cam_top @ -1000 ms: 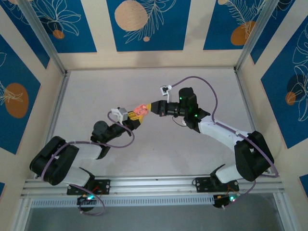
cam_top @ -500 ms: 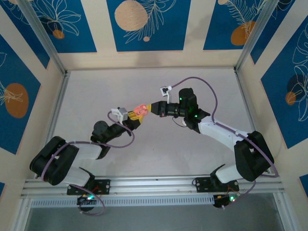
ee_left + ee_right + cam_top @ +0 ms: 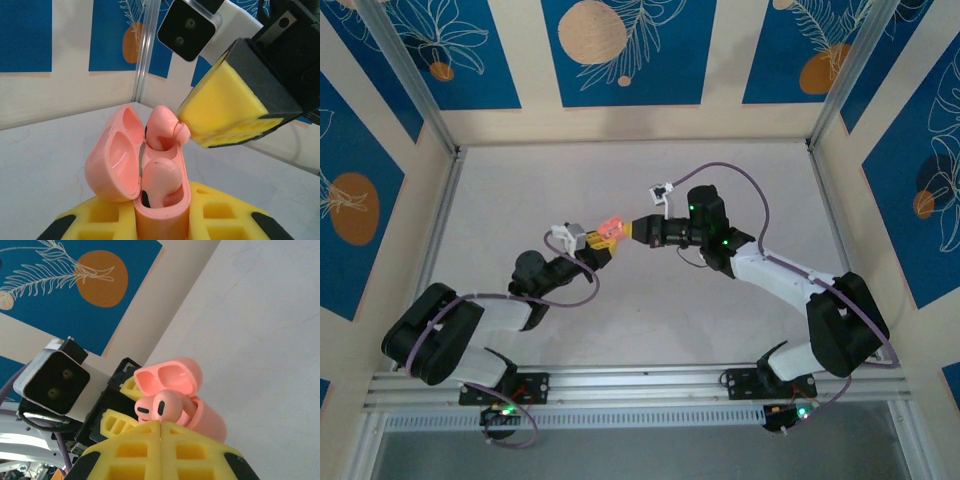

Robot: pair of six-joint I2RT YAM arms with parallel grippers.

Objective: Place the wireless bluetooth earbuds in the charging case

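The salmon-pink charging case (image 3: 610,227) is held upright over mid-table, its lid (image 3: 110,160) hinged open to the left. My left gripper (image 3: 162,220) is shut on the case's body (image 3: 207,420). One pink earbud (image 3: 162,180) sits in the near socket. The second earbud (image 3: 161,125) leans half into the far socket, its small end pinched at the tips of my right gripper (image 3: 161,424), which is shut. In the right wrist view both earbud heads (image 3: 167,407) show just above the closed yellow pads (image 3: 225,110).
The two grippers meet tip to tip above the grey table (image 3: 620,180). The right wrist's camera (image 3: 189,22) hangs close above the case. Cage walls and aluminium posts (image 3: 415,90) ring the table.
My right gripper has shifted slightly left, closer to the case. The left arm and the case have stayed put.
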